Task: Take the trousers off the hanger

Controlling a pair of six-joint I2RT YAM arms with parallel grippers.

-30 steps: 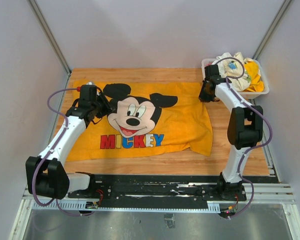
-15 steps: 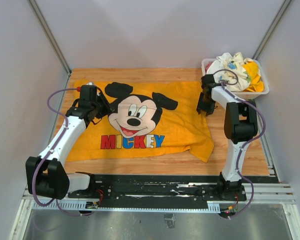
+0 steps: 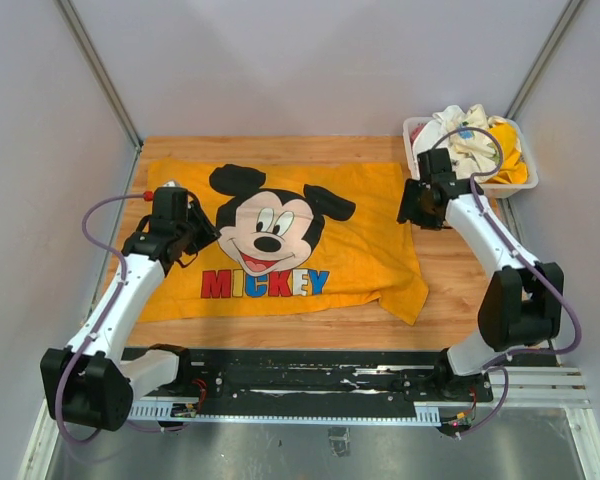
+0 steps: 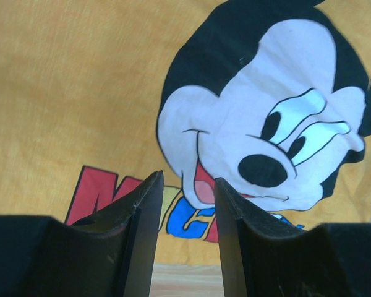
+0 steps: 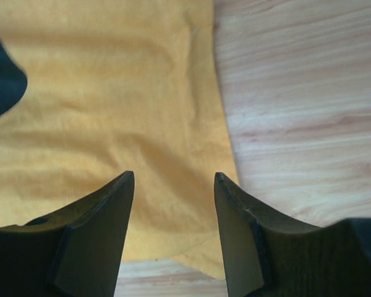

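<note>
Wood worktop between grey walls carries an orange Mickey cloth spread across its middle; a white basket of crumpled clothes fills the far right corner. The left gripper and right gripper hover over the cloth, jaws apart and empty; which piece is the trousers cannot be told

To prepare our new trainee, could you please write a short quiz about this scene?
1. True or false: the right gripper is shut on the yellow cloth.
2. Where does the white basket stand? A) near left corner B) far right corner C) on the cloth
3. What word is printed on the cloth?
Key: 1 false, its jaws stand open above the cloth; 2 B; 3 MICKEY.
</note>
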